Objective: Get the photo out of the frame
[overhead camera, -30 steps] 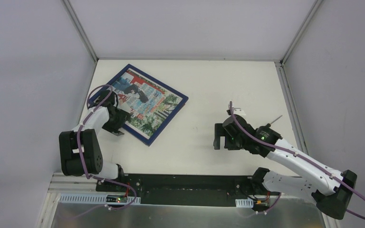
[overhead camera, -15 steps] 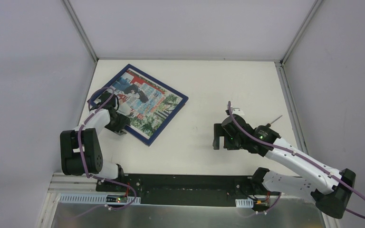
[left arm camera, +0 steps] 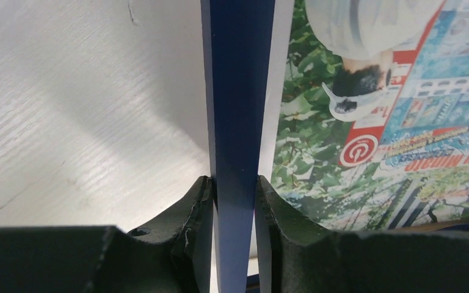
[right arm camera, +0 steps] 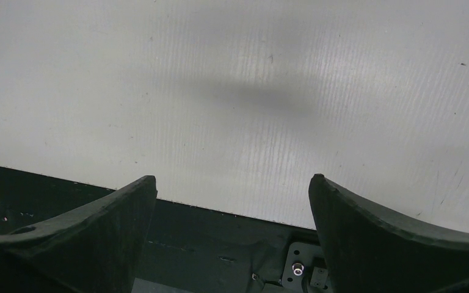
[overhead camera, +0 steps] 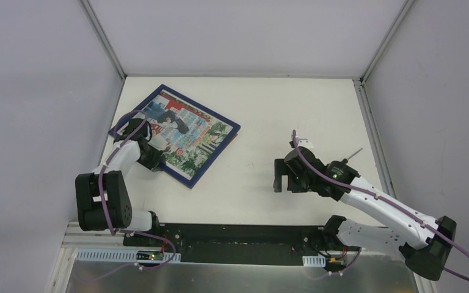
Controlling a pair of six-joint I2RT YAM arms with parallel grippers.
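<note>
Left gripper (left arm camera: 235,195) clamps the frame (left arm camera: 238,91) by its edge; so narrow a pinch may slip. Right gripper (right arm camera: 232,189), well right of the frame, gapes empty.

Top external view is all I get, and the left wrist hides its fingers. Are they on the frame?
Observer: Yes. The left wrist view shows the left gripper closed on the frame, with a finger on each side of its navy border.
Operator: How close is the photo?
Observer: The photo has its white margin right alongside that gripped border.
Operator: Right gripper?
Observer: Its wrist view shows the right gripper open over the white table.
</note>
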